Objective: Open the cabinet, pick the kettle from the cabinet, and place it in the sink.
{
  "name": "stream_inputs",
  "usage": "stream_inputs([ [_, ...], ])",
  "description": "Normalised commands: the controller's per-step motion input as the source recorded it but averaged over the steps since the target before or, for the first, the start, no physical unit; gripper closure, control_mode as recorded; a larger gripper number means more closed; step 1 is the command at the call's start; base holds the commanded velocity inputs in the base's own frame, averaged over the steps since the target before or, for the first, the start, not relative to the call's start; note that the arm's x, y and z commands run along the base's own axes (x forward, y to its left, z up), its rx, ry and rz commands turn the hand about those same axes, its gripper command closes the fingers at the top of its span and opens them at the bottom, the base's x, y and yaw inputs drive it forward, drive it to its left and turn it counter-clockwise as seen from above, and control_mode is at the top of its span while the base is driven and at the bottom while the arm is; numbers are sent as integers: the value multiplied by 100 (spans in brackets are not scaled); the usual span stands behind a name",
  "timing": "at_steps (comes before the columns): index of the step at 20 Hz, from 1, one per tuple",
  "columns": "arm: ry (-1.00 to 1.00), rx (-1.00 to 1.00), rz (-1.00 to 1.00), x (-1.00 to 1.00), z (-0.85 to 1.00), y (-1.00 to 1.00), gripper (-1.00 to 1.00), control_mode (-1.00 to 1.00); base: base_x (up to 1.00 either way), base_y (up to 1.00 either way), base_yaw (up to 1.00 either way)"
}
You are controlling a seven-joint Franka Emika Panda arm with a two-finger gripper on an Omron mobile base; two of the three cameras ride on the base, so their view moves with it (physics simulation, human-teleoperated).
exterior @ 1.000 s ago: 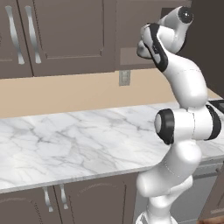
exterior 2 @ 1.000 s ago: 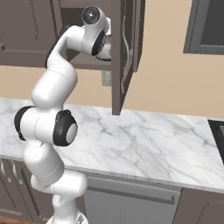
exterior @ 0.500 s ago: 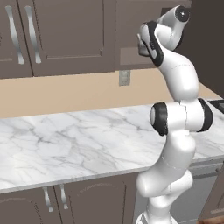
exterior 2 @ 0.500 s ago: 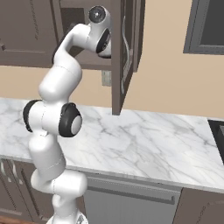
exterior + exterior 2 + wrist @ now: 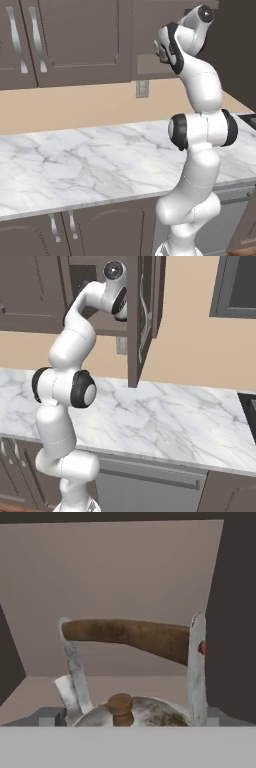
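Kettle (image 5: 135,709) pickup is what I'm on: cabinet (image 5: 145,316) door open, gripper (image 5: 130,724) spread wide just behind it. Next I need to close around its brown handle (image 5: 127,637).

The kettle (image 5: 135,709) is cut off low in the hand view, its body hidden; the claw's tips seem hidden behind the cabinet (image 5: 145,316) door.

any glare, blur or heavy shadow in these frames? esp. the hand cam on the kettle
Hand view: kettle close and slightly soft, its brown handle evenly lit, no glare; cabinet interior flat and dim, side walls dark. Left base view: marble counter sharp, diffuse light, no arm shadow. Right base view: open cabinet door dark, the handle showing a thin highlight.
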Motion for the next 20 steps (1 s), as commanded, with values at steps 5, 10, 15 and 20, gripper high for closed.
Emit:
stream_inputs([
  [5,3,0,0,5,-11,10,100,-100,0,0,0],
  [10,0,0,0,-2,-6,6,100,-100,0,0,0],
  [15,-1,0,-4,-16,-8,14,100,-100,0,0,0],
  [20,-8,0,-9,-29,-13,15,100,-100,0,0,0],
])
